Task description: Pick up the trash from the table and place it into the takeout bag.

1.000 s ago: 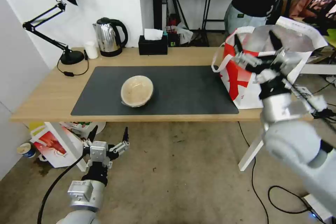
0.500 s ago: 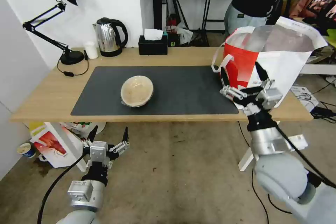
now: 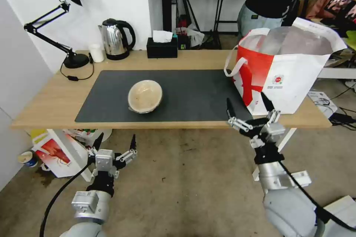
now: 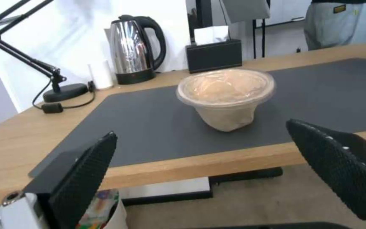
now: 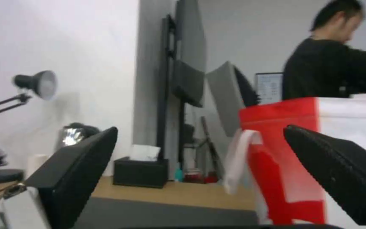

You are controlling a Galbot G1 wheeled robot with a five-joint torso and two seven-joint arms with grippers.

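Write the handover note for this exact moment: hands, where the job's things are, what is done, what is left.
Right hand: open, empty, above the table's front edge, in front of the takeout bag.
Left hand: open, empty, low in front of the table.
The tan paper bowl sits on the dark mat.
Done: cannot tell what the bag holds.
Left: the bowl goes into the bag.
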